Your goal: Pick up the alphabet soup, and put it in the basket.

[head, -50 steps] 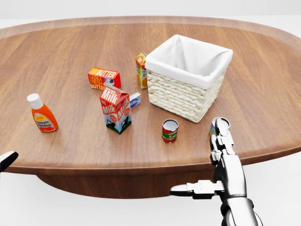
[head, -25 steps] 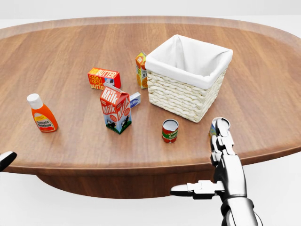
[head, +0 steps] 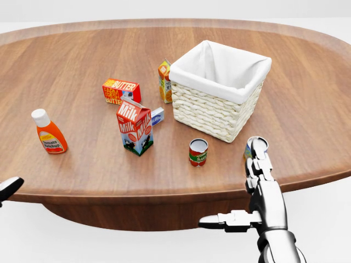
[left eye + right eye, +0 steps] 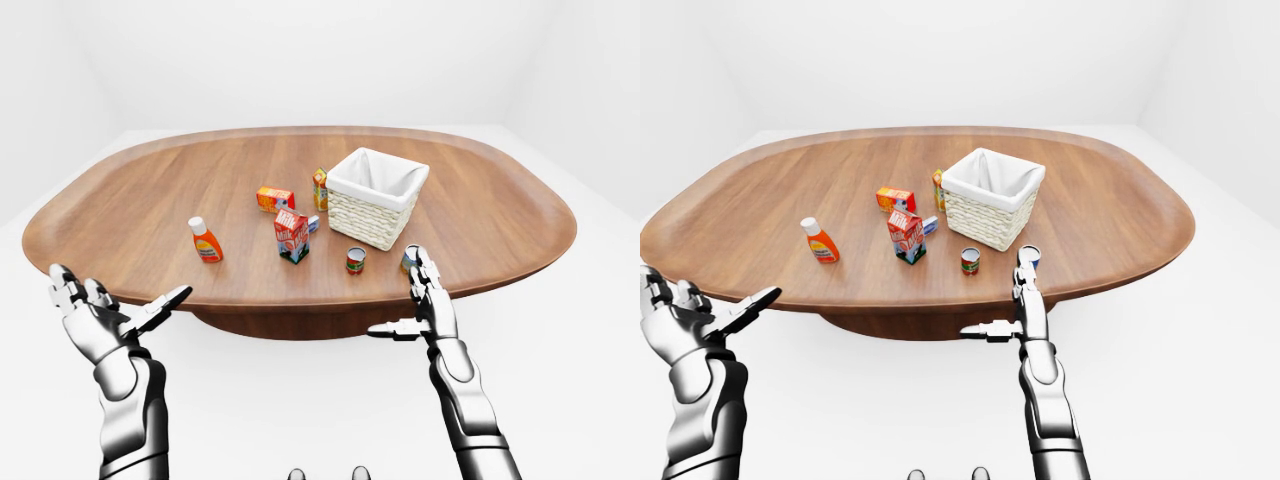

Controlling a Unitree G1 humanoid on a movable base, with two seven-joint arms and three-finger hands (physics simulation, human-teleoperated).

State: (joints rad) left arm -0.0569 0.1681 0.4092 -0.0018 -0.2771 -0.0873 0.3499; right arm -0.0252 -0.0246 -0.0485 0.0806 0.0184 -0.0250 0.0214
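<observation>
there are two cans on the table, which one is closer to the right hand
The can partly hidden behind the right hand, at the head view's right. The red-labelled can stands apart to its left, below the basket.

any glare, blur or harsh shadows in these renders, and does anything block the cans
Head view: sharp, flat even light, only faint soft shadows under the basket and milk carton; the right hand partly covers one can, the red can is clear. Eye views: wider, the oval table looks stretched, labels too small to read.
</observation>
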